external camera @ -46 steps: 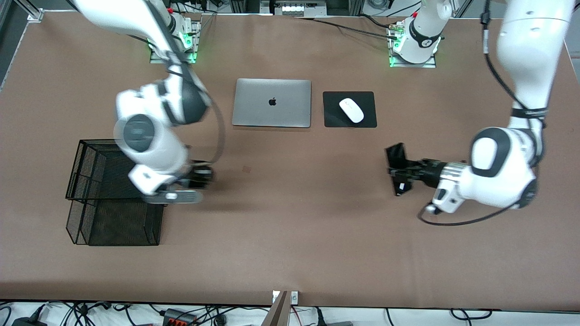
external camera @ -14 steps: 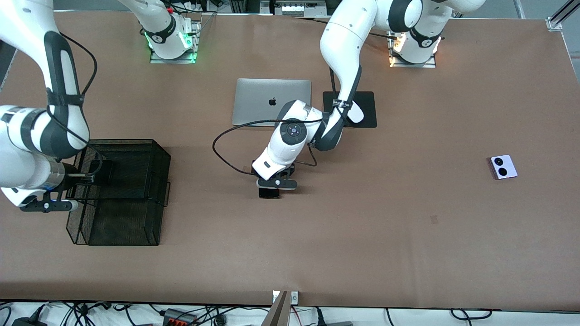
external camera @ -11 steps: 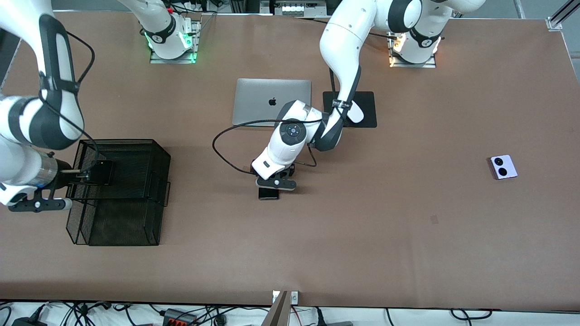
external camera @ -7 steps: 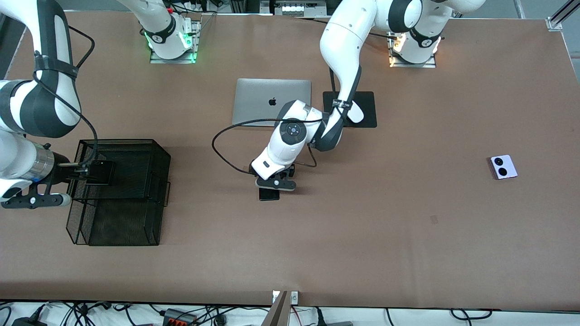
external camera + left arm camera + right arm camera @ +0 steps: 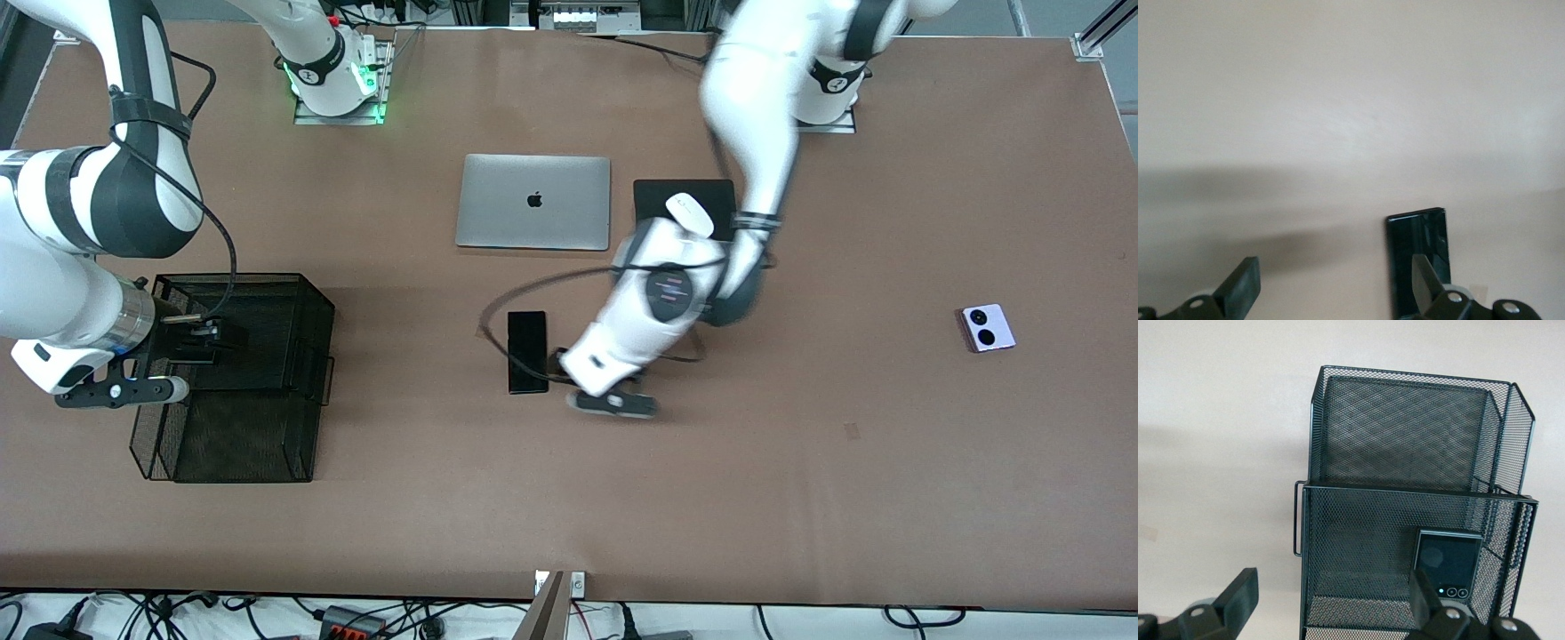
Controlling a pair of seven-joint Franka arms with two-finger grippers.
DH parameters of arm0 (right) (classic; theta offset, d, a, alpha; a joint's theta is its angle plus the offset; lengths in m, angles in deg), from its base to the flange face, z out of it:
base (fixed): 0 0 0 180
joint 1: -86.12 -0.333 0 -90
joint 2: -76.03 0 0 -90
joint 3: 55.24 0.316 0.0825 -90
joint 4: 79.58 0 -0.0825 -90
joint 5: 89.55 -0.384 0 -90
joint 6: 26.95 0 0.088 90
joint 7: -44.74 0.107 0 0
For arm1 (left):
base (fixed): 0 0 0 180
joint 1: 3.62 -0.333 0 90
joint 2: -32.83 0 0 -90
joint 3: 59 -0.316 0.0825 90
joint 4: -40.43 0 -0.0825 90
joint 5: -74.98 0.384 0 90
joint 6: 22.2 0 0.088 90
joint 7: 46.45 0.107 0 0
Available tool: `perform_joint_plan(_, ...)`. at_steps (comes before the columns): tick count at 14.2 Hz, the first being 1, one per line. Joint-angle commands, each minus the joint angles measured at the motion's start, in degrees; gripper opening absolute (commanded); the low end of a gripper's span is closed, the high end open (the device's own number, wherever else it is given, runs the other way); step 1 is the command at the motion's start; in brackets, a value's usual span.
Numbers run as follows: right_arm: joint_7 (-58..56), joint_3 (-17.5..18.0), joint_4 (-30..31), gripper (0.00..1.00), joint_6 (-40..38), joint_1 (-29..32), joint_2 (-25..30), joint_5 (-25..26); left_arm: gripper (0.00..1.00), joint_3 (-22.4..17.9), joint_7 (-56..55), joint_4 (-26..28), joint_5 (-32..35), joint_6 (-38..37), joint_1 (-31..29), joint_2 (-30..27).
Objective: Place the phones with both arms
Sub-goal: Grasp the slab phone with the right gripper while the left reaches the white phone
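Both arms' jaws gape; three phones lie free: slab phone (image 5: 527, 351), two flip phones.

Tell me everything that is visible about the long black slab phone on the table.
The long black slab phone is a thin, flat rectangle with a dark glossy face that looks like glass. It lies flat on the bare brown table, near the middle, nearer to the front camera than the silver laptop. Its long side runs toward that camera. Nothing holds it: the left gripper is beside it with open fingers, and in the left wrist view one fingertip overlaps the phone's end; contact cannot be told.
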Motion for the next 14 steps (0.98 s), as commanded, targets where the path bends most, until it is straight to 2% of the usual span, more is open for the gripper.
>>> perform_joint_plan(1,0.63,0.28,-0.18,1.00,-0.15,-3.48,0.05,0.01,1.00,5.70,4.45,15.11,1.93,-0.60,-7.53,-12.75)
perform_joint_plan(3,0.71,0.37,-0.18,1.00,1.16,-6.64,-1.79,-0.77,1.00,5.70,6.13,17.51,2.01,-5.41,-12.62,-16.98)
perform_joint_plan(6,2.54,0.72,-0.09,1.00,5.20,-12.79,-4.60,-1.04,1.00,5.70,12.34,18.56,3.15,-11.93,-21.84,-17.97)
perform_joint_plan(9,6.78,1.51,-0.09,1.00,10.63,-17.90,-8.55,-1.21,1.00,5.62,27.98,23.39,7.20,-12.21,-29.23,-18.14)
perform_joint_plan(12,6.69,2.04,-0.09,1.00,18.37,-20.18,-12.77,-8.31,1.00,5.62,36.26,25.95,7.38,-12.13,-36.26,-17.62)
perform_joint_plan(14,7.91,1.86,-0.09,1.00,22.51,-23.17,-15.50,-8.51,1.00,5.53,41.79,26.04,7.38,-12.21,-40.40,-16.83)
